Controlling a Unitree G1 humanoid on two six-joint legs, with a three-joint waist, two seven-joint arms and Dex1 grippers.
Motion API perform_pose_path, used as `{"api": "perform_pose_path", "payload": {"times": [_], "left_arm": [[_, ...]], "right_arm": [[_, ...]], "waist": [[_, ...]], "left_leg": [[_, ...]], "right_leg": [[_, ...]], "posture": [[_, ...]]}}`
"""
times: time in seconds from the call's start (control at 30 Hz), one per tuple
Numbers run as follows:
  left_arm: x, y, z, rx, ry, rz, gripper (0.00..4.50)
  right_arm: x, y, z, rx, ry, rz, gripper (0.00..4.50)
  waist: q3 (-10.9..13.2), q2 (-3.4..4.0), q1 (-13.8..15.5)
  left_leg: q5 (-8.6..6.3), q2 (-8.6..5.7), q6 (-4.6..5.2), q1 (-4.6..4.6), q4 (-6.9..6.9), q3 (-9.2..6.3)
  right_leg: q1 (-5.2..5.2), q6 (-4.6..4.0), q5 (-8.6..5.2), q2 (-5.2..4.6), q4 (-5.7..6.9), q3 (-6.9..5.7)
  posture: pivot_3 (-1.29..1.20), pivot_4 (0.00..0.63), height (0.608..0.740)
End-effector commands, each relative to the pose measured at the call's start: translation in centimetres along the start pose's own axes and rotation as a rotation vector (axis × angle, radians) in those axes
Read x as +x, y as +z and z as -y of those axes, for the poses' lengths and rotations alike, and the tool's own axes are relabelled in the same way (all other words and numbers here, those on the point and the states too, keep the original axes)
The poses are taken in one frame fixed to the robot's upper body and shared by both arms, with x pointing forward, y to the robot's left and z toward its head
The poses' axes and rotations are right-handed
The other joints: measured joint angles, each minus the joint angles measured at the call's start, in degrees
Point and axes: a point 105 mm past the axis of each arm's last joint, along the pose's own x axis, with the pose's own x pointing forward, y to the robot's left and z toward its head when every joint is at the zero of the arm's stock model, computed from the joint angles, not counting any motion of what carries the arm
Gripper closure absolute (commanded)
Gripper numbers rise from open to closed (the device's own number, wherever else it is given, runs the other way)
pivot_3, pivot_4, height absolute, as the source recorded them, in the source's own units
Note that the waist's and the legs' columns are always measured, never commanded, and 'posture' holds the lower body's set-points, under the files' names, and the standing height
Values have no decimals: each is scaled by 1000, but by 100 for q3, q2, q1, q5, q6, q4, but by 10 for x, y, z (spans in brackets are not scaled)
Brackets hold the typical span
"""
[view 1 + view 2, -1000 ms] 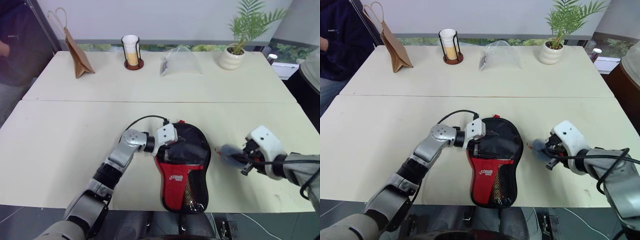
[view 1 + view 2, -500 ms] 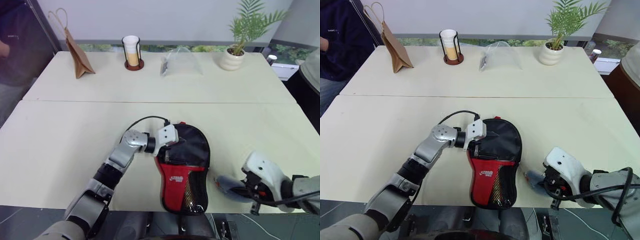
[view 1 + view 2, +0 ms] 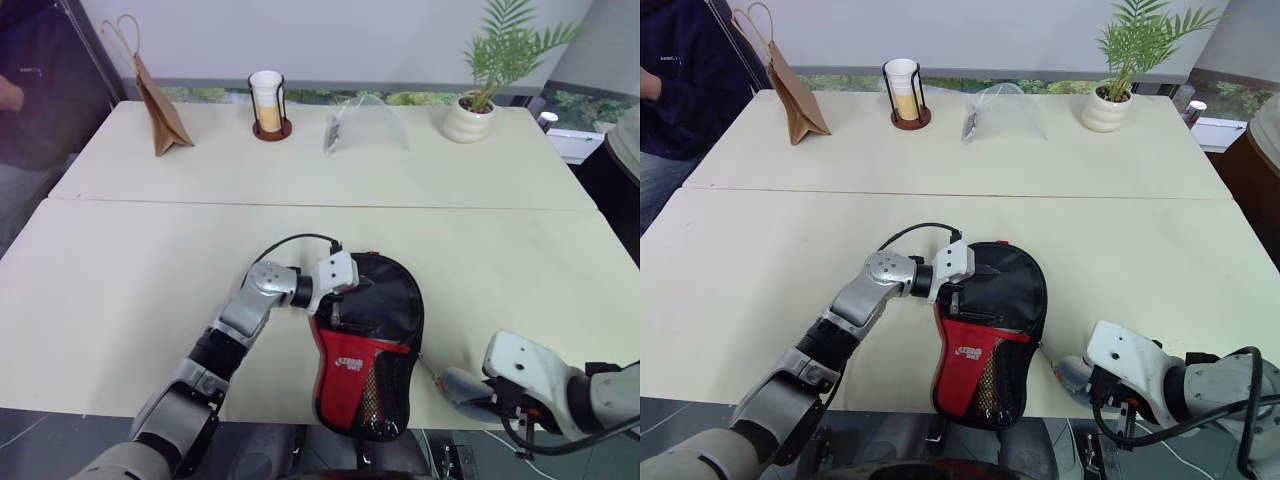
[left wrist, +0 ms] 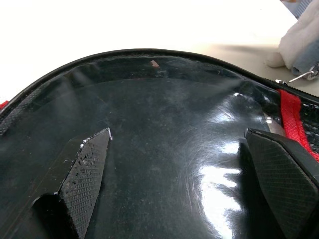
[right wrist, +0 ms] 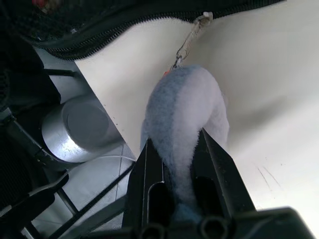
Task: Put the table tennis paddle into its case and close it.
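The case [image 3: 370, 340], black fabric with a red logo panel and mesh pocket, lies near the table's front edge, its narrow end reaching over that edge. My left gripper [image 4: 184, 169] is open, its fingers [image 4: 87, 164] spread on the case's glossy round upper part [image 3: 385, 290]. My right gripper [image 5: 182, 159] is shut on a fluffy pale-blue charm [image 5: 187, 104], which hangs by a small chain [image 5: 192, 35] from the case's zip. It sits at the front edge, right of the case [image 3: 470, 385]. The paddle is hidden.
At the table's far side stand a brown paper bag [image 3: 158, 110], a cup in a wire holder [image 3: 266, 100], a clear plastic bag [image 3: 365, 125] and a potted plant [image 3: 475, 100]. A person [image 3: 670, 80] sits at the far left. Below the front edge is the floor.
My right gripper has pulled back to the table's front edge with the fluffy charm, from beside the case's middle. The left gripper has kept still on the case.
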Motion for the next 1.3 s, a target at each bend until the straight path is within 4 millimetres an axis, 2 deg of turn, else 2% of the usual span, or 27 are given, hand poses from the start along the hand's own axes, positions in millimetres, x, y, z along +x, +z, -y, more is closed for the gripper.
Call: {"api": "perform_pose_path", "payload": {"times": [0.03, 0.1, 0.2, 0.47, 0.7, 1.3], "left_arm": [[-1, -28, 6, -90, 5, -78, 0], [-2, -28, 6, -91, 4, -79, 0], [-2, -29, 7, -90, 1, -82, 0], [-1, -29, 12, -93, -8, -86, 0], [-2, -32, 17, -102, -12, -94, 0], [-2, -34, 17, -114, 0, -102, 0]], "right_arm": [[8, 9, -12, -41, 74, 51, 4482], [13, 18, -3, 8, 47, 121, 4482], [16, 28, -2, 45, 80, 181, 4482], [25, 36, -27, -6, 273, 184, 4482], [26, 16, -34, -87, 345, 80, 4482], [9, -28, -60, -247, 447, -79, 4482]], "waist": [[-1, -3, -16], [-4, -19, -38], [-6, -20, -53], [-8, -18, -46], [-10, -17, -35], [-46, -6, 4]], "left_leg": [[0, 0, 0, 1, 0, 0], [-1, 2, -1, 4, -2, 0], [-1, 6, -1, 5, -2, -1], [-1, 7, 0, 4, -7, -1], [-3, 7, 2, 2, -12, -1], [-40, 2, 25, 2, -6, 0]], "right_leg": [[1, 0, 0, 0, 0, 0], [3, -1, -1, 0, 0, 0], [2, -2, 0, -1, 0, -2], [-4, -4, -1, -1, 0, -3], [-5, -4, -3, -2, -8, -4], [22, 4, -2, -4, -80, -12]], "posture": [[0, 150, 734], [0, 150, 734], [0, 150, 734], [0, 150, 734], [0, 150, 734], [0, 150, 734]]}}
